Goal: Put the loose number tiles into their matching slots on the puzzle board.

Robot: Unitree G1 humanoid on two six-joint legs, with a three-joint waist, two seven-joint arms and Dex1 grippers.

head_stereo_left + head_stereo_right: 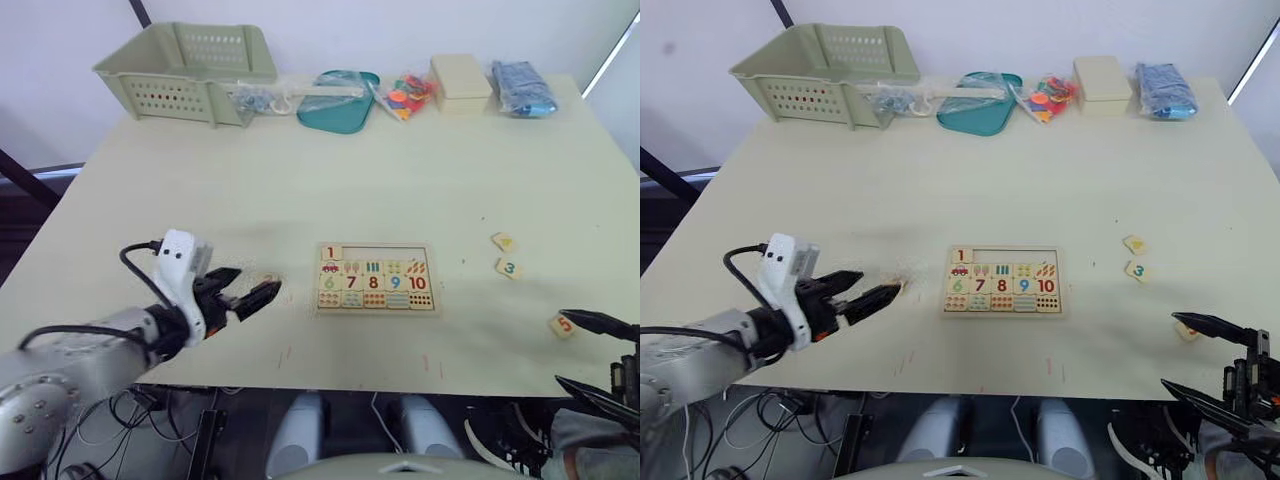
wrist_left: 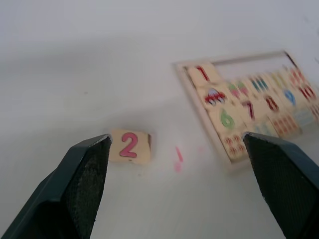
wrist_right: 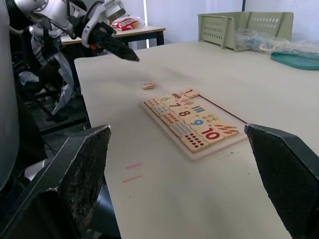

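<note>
The puzzle board (image 1: 428, 280) lies near the table's front middle. Its far row of slots (image 1: 385, 251) holds the red 1 tile (image 1: 331, 252) at the left end, and the other recesses are empty. The pink 2 tile (image 2: 129, 146) lies flat on the table left of the board, just ahead of my open left gripper (image 1: 258, 283), nearer one finger (image 2: 84, 184). At the right lie the yellow tile (image 1: 503, 241), the green 3 tile (image 1: 509, 268) and the 5 tile (image 1: 562, 325). My right gripper (image 1: 563, 347) stands open at the table's front right edge beside the 5 tile, holding nothing.
Along the far edge stand a green basket (image 1: 190, 70), a clear plastic bag (image 1: 260, 98), a teal tray (image 1: 340, 100), a bag of coloured pieces (image 1: 405, 95), a cream box (image 1: 460, 80) and a blue packet (image 1: 522, 88).
</note>
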